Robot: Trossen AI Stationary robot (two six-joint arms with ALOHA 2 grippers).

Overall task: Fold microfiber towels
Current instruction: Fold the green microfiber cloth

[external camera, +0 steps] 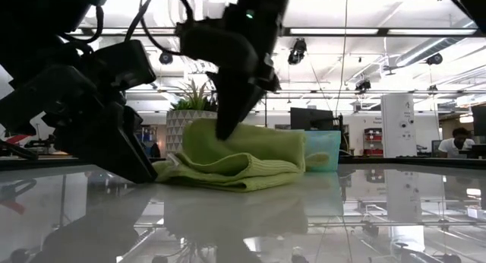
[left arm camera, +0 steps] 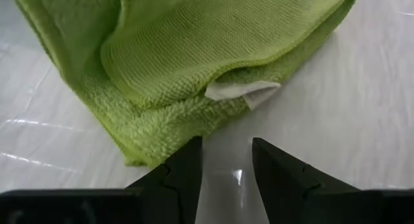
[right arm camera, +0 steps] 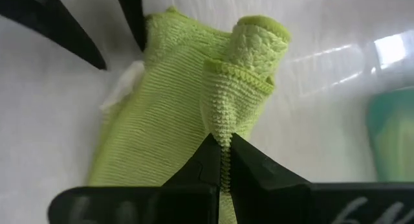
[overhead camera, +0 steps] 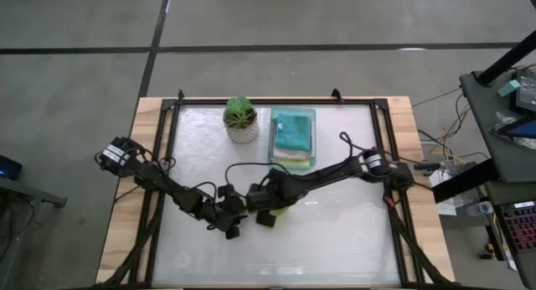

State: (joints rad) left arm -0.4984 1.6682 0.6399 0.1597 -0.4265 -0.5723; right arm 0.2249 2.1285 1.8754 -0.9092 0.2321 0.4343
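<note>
Just below the centre of the high view, the lime green towel (overhead camera: 280, 208) is lying partly folded on the glossy white bench (overhead camera: 335, 231), mostly hidden under the two arms meeting there. The right claw (right arm camera: 221, 160) is reaching in from the right of the frame and is pinching a raised fold of the lime green towel between fingers pressed tight together; in the low view that fold is standing up at the middle of the frame while the rest of the cloth is spreading flat on the bench. The left claw (left arm camera: 226, 160) is coming in from the lower left of the high view and is sitting just beside the towel's edge, its fingers standing narrowly apart with nothing between them, close to a small white label (left arm camera: 242, 91) sticking out of the fold.

In the upper middle of the high view, a mint-green tray (overhead camera: 311, 114) is holding a stack of folded towels with the teal towel (overhead camera: 291, 131) lying on top. Immediately left of the tray, a small potted plant (overhead camera: 241, 119) is standing upright.
</note>
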